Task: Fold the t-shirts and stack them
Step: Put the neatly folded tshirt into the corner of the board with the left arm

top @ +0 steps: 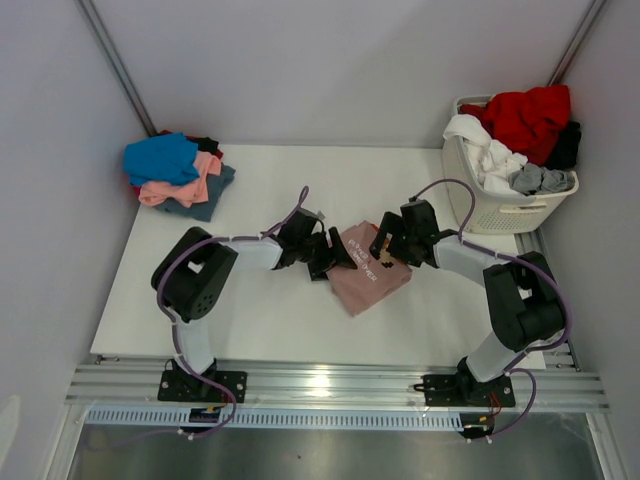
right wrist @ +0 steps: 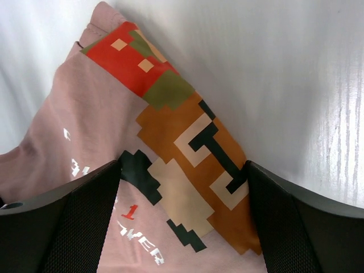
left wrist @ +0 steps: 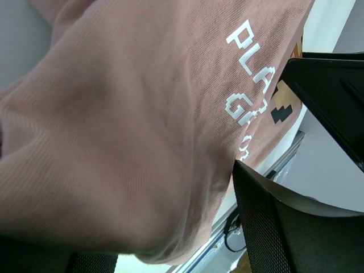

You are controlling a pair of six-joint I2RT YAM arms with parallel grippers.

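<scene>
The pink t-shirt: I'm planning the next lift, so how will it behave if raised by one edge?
Probably floppy: the pink t-shirt bunches in soft creases in the left wrist view, so it would likely sag and unfold. It looks thin and light; a push may wrinkle it rather than slide it.

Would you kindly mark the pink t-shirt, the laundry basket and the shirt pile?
pink t-shirt (top: pixel 365 285): top view, lower bare cloth.
laundry basket (top: pixel 505 212): top view, front wall.
shirt pile (top: pixel 160 158): top view, blue top shirt.
</scene>
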